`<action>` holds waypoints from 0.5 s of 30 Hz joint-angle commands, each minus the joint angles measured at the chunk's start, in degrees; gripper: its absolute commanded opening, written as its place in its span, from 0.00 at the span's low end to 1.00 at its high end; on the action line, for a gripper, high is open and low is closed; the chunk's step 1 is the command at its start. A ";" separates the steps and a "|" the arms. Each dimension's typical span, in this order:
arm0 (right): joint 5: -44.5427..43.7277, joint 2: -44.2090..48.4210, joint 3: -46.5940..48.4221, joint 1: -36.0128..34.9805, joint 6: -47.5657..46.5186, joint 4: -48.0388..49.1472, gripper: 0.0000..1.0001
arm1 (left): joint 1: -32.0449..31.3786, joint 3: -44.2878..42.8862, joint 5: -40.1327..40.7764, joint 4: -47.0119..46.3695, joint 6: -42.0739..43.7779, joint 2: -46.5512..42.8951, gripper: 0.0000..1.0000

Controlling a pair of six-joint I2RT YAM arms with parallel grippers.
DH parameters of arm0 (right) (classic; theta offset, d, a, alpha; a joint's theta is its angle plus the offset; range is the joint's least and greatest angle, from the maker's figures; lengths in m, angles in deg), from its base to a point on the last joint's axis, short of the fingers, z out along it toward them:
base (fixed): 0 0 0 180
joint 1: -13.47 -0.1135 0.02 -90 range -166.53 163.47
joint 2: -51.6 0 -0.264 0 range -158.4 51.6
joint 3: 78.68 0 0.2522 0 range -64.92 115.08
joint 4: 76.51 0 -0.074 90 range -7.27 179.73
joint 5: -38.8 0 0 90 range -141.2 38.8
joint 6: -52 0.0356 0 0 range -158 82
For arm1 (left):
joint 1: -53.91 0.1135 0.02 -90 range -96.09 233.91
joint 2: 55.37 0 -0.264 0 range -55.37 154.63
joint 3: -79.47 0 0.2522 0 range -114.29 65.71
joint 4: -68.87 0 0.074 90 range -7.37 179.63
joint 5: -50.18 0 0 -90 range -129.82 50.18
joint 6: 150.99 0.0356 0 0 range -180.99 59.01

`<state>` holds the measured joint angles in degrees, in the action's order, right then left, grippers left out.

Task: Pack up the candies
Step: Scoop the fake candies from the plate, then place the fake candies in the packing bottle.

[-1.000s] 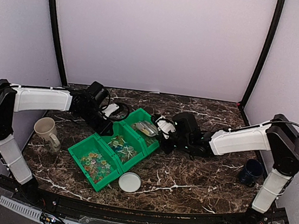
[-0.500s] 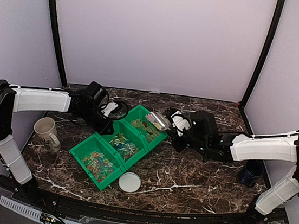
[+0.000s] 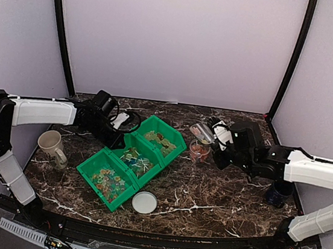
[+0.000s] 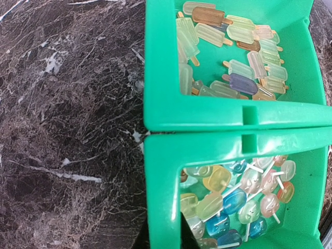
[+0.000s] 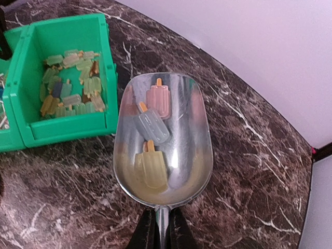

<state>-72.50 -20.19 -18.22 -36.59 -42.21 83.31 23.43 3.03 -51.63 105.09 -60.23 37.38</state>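
Overhead camera looks down from behind the arms across the marble table (image 3: 206,196); the 2 wrist cameras face down, the left closest, sharing an end compartment of the green bin (image 4: 207,124)

Table (image 3: 218,198): dark marble, white veins. Green bin (image 3: 147,180), three compartments, lies diagonal, centre-left. Cream mug (image 3: 50,145) on my left, well apart from bin. Dark blue mug (image 3: 280,192) far on my right. White round lid (image 3: 144,202) flat, just beside bin's near end. Clear cup (image 3: 199,151) upright, right of bin, not touching. Metal scoop (image 5: 192,155) off table, hollow side up; top view puts it right over cup.
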 commanded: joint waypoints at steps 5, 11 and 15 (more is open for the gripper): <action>-5.93 -1.01 7.47 0.76 6.01 -20.78 0.00 | 0.71 -1.13 -4.42 -3.47 -2.51 -3.56 0.00; -7.38 -6.27 13.00 0.71 7.47 -28.49 0.00 | 0.75 -0.88 -4.31 -3.47 -2.60 -3.90 0.00; -7.63 -9.05 15.50 0.75 7.80 -32.53 0.00 | 0.74 -0.87 -4.36 -3.50 -2.68 -3.94 0.00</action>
<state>-78.34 -27.40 -5.85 -36.09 -35.94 56.30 23.82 3.03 -52.36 105.04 -61.26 37.38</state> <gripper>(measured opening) 0.084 0.096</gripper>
